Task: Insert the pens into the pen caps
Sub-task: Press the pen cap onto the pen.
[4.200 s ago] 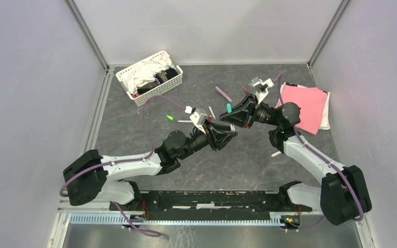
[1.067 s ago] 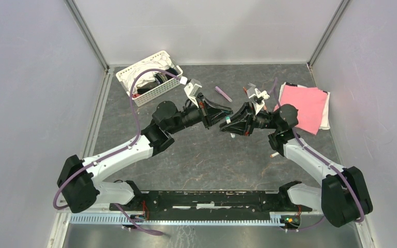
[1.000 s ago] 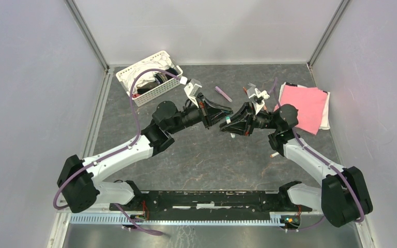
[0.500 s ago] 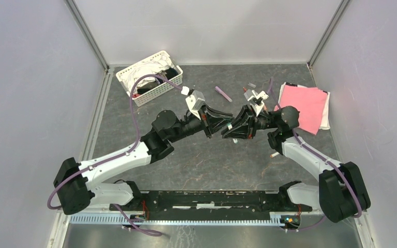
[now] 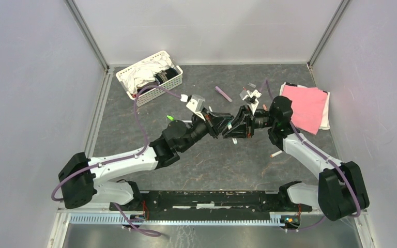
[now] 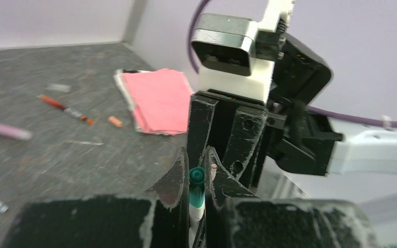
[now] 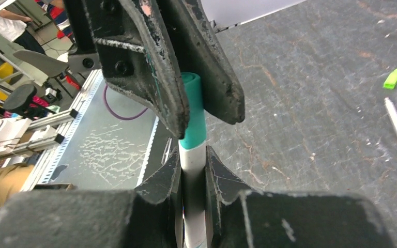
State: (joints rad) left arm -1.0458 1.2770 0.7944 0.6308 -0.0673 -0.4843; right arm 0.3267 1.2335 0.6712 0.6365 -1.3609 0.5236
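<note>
Meeting above the table [image 5: 212, 165], the right claw [image 7: 191, 165] pinches narrowly on the white barrel of a teal pen [image 7: 192, 206] and the left claw [image 6: 196, 165] on its teal cap [image 7: 191, 113], which looks seated. A purple pen [image 5: 223, 93], red-tipped pen [image 7: 396, 121] and green cap [image 7: 392, 78] lie loose, so most pairings seem undone.
</note>
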